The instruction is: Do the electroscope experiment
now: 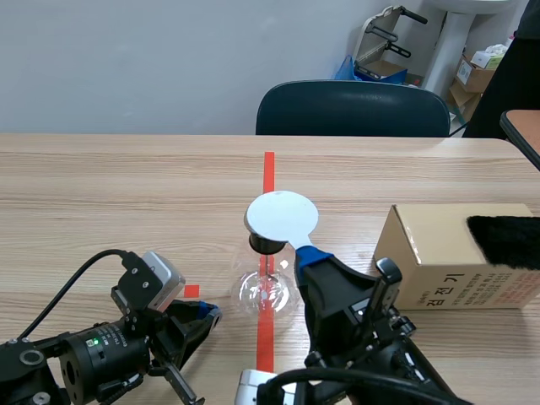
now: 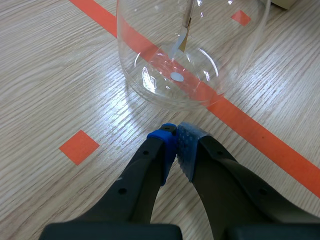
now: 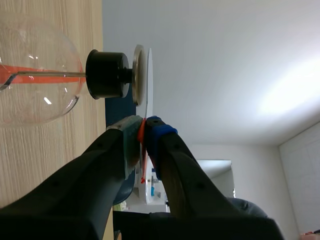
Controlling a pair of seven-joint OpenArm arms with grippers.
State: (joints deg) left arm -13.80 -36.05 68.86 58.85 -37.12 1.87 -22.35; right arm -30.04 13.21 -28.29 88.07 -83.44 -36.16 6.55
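At the lower left of the scene view we see the left gripper (image 1: 205,317) lying low on the light wooden table (image 1: 101,194). Its blue-padded fingers are pressed together on nothing. In its own wrist view the left gripper (image 2: 176,131) points at the base of the clear round glass electroscope flask (image 2: 150,40), just short of the glass and not touching it.

At the lower centre of the scene view, the right gripper (image 1: 309,256) rises from the bottom edge. It is clamped narrowly on the handle of a thin white round plate (image 1: 281,215).

In the right wrist view, the right gripper (image 3: 143,122) pinches the plate (image 3: 149,75) by its handle, and a sliver of orange shows between the pads. The plate stands face to face with the flat grey metal disc (image 3: 138,75) on the flask's black cylindrical stopper (image 3: 106,74). We cannot tell whether the plate and disc touch.

The flask (image 1: 251,291) stands at the centre of the scene view on the orange tape line (image 1: 268,173). A thin metal rod (image 3: 50,74) runs from the stopper down into the flask's belly.

At the right of the scene view sits a brown cardboard box (image 1: 439,253) with a black fuzzy cloth (image 1: 504,241) on its top. Beyond the table's far edge, at the upper centre, is a dark blue chair back (image 1: 353,110).
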